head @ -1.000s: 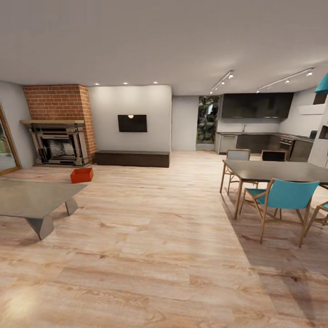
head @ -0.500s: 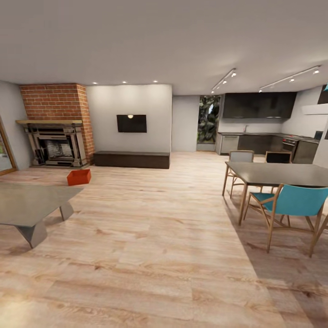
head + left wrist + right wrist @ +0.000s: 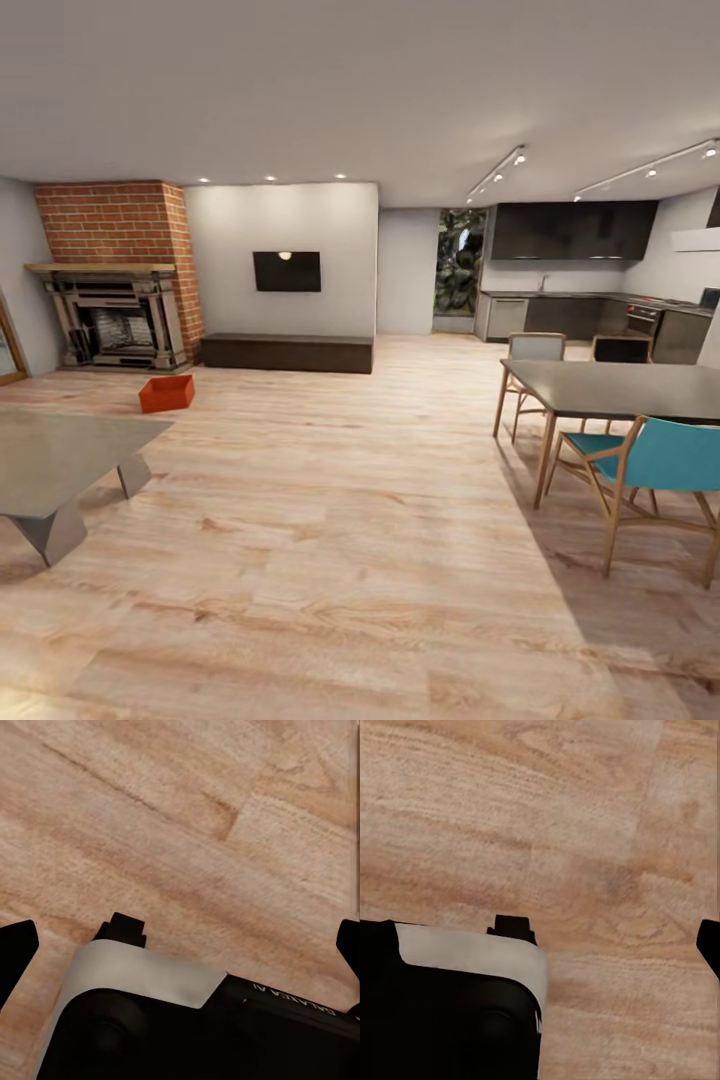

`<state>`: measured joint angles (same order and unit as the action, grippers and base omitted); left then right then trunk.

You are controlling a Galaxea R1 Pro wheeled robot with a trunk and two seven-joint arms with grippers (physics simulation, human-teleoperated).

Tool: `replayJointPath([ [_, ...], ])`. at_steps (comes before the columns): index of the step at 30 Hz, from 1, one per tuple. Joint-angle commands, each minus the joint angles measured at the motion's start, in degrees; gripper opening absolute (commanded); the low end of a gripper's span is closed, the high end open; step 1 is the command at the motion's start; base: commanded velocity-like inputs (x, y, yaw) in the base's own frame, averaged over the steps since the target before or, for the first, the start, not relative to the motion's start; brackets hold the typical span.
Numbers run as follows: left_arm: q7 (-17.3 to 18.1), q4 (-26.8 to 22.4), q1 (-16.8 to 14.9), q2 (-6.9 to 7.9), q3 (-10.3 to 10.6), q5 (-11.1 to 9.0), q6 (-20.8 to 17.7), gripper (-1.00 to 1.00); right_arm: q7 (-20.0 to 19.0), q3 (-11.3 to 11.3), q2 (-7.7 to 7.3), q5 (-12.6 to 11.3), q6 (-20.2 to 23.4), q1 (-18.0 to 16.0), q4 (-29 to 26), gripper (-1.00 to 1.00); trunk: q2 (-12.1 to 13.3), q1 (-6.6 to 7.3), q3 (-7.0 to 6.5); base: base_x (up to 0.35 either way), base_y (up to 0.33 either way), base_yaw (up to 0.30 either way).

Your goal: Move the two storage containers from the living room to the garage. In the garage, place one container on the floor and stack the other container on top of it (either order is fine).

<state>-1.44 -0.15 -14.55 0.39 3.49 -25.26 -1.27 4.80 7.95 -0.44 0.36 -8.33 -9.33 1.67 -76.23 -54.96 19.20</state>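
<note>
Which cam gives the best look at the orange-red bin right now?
Head view. The storage container sits on the wood floor in front of the brick fireplace, small but unobstructed, open top visible. The left and right wrist views look down at floor planks past each arm's gripper body, so they offer nothing of the bin.

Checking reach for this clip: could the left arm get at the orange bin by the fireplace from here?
Probably not yet: the orange bin sits far across the wood floor, near the fireplace; the route looks open.

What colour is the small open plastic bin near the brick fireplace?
Orange-red plastic bin, plain, clearest in the head view.
</note>
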Motion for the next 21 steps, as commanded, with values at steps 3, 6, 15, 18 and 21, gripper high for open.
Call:
replayJointPath([
  [3, -0.14, -0.02, -0.04, 0.01, 0.38, -0.41, -0.12, 1.0, 0.21, 0.4, -0.06, 0.07, -0.28, -0.08, 0.18, 1.0, -0.03, -0.03, 0.06, 0.322, 0.0, 0.0],
  [6, -0.14, -0.02, -0.04, 0.01, 0.38, -0.41, -0.13, 1.0, 0.21, 0.4, -0.01, 0.08, -0.28, -0.08, 0.18, 1.0, -0.03, -0.03, 0.06, 0.322, 0.0, 0.0],
  [15, -0.14, -0.02, -0.04, 0.03, 0.38, -0.41, -0.13, 1.0, 0.21, 0.4, -0.09, 0.08, -0.32, -0.08, 0.18, 1.0, -0.03, -0.03, 0.06, 0.322, 0.0, 0.0],
  [18, -0.14, -0.02, -0.04, 0.03, 0.38, -0.41, -0.13, 1.0, 0.21, 0.4, -0.1, 0.07, -0.35, -0.08, 0.18, 1.0, -0.03, -0.03, 0.06, 0.322, 0.0, 0.0],
  [21, -0.14, -0.02, -0.04, 0.0, 0.38, -0.41, -0.13, 1.0, 0.21, 0.4, -0.09, 0.04, -0.41, -0.08, 0.18, 1.0, -0.03, -0.03, 0.06, 0.322, 0.0, 0.0],
])
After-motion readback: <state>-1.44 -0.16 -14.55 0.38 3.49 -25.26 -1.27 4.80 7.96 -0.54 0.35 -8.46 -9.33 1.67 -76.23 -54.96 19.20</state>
